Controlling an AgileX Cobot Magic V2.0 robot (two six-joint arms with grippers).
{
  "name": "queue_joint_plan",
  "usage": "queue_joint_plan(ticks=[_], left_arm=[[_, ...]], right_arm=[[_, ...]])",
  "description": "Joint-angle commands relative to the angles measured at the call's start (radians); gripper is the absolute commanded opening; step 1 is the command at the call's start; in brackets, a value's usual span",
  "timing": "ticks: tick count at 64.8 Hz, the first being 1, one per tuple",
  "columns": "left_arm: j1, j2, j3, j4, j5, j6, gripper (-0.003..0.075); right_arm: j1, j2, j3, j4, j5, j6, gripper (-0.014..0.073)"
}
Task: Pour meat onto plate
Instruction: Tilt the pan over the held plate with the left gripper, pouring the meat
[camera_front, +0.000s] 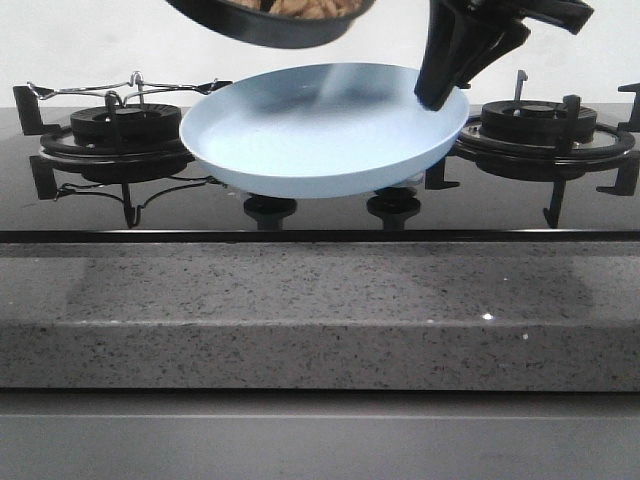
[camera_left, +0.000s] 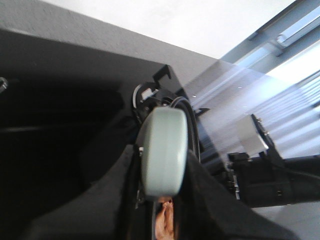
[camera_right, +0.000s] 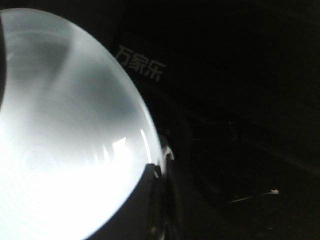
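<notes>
- Above the middle of the black glass hob, the wide, shallow, pale blue glossy plate (camera_front: 325, 130) is hanging in the air, tilted, with its near edge dipping lower than its far edge.
- Up at the plate's right rim, the right tool (camera_front: 438, 92) is pinching the edge, its dark fingers closed onto the rim; the right wrist view is showing the plate (camera_right: 60, 145) glaring bright white, with the rim running down between the fingers.
- Over the plate, at the top edge of the front view, the black round frying pan (camera_front: 275, 25) is hovering, cut off by the frame, clear of the plate below it.
- Inside that pan the heap of small orange-brown meat slices (camera_front: 305, 8) is just peeking over the rim, all of it sitting in the pan and none on the plate.
- Down the left wrist view, the pale green rounded pan handle (camera_left: 162, 152) is sitting clamped between the dark fingers of the left tool (camera_left: 162, 192), with a few meat slices (camera_left: 166, 222) showing beyond it.
- Either side of the plate, the black gas burners with their pan supports, left (camera_front: 125, 135) and right (camera_front: 540, 125), are flanking the scene.
- Nearest the camera, the speckled grey stone surface (camera_front: 320, 320) is running across the whole width of the front view.
</notes>
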Motion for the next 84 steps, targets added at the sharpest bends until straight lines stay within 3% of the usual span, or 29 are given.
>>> queue_joint_plan(ticks=[1,14,29,48,73,84], left_arm=[[-0.027,-0.072,-0.037,-0.017,-0.083,0.011,-0.0020],[-0.145,-0.149,-0.038,0.085,-0.191,0.187,-0.0020],[-0.341,-0.216,-0.057,0.427,-0.404,0.177,-0.0020],[-0.497,-0.219,-0.057,0.663,-0.540,0.177,-0.0020],[-0.602,-0.223,-0.116,0.882,-0.537,0.177,-0.0020],[-0.627,-0.223,-0.129,0.905,-0.531,0.163,-0.0020]], right_arm=[[-0.003,-0.052,-0.024,0.026,-0.036,-0.007,-0.0069],[-0.003,-0.052,-0.024,0.026,-0.036,-0.007,-0.0069],[-0.003,-0.052,-0.024,0.026,-0.034,-0.007,-0.0069],[-0.003,-0.052,-0.024,0.026,-0.032,-0.007,-0.0069],[-0.003,-0.052,-0.024,0.026,-0.028,-0.007,-0.0069],[-0.003,-0.052,-0.024,0.026,-0.028,-0.007,-0.0069]])
